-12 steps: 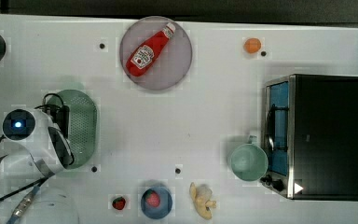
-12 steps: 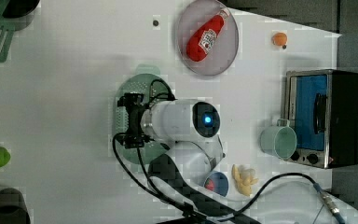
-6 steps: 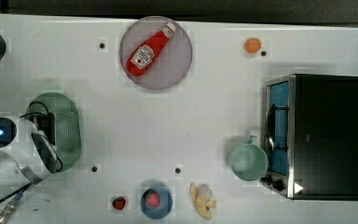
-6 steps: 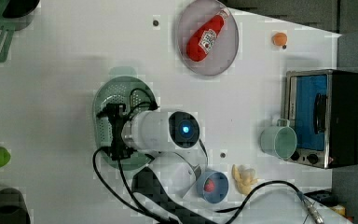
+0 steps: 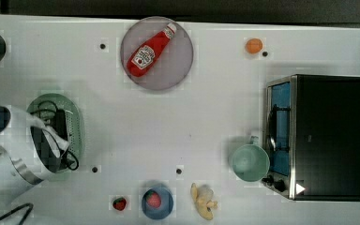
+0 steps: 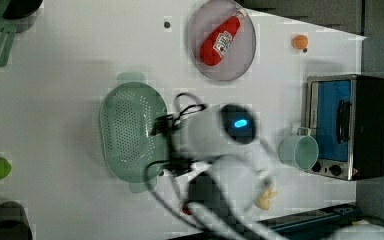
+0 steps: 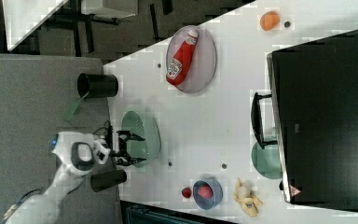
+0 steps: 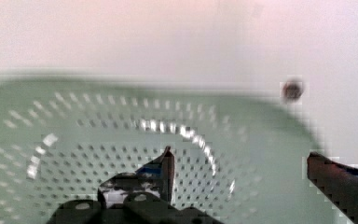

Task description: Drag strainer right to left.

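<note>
My gripper (image 7: 129,149) is wide open and holds nothing. In the right view its 2 fingers (image 7: 133,137) spread like a fork over the near rim of the strainer (image 7: 145,132). I cannot tell if they touch it. In the wrist view one finger (image 8: 165,165) hangs over the holes in the bowl and the other finger sits out past the rim.

The strainer (image 5: 75,124) lies at 9 o'clock on the table (image 5: 215,117) in the top view, and my arm covers part of it. In the left view the strainer (image 6: 127,131) sits at 9 o'clock from my wrist, just beside it.

The left view shows almost the whole bowl with its dots. The top view shows a mug (image 5: 249,162) at 3 o'clock, well apart from the strainer, near an oven (image 5: 318,136). A ketchup bottle (image 5: 151,50) lies on a plate (image 5: 178,70) at 12 o'clock.
</note>
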Tool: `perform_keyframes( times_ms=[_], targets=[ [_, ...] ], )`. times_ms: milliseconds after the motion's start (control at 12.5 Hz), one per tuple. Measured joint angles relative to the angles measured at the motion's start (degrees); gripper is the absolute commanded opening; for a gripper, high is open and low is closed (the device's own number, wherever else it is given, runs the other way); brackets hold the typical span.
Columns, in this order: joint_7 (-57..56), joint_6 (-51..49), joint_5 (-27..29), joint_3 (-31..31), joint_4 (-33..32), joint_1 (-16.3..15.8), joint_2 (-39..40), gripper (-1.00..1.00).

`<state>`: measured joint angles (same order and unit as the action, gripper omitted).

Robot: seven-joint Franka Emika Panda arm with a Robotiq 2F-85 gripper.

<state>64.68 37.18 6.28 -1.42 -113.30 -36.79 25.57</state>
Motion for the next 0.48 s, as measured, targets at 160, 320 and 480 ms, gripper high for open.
perform_keyframes(
  times_ms=[160,320,480],
  targets=[
    [-8.67,-4.67,-1.07,6.13,0.95,-0.08,-8.43,1.00],
    [-18.83,-10.38,-4.27,13.07,3.30,0.87,-17.61,1.00],
    [-31.25,-16.69,-5.49,20.19,4.42,1.76,-27.69,1.00]
  ],
)
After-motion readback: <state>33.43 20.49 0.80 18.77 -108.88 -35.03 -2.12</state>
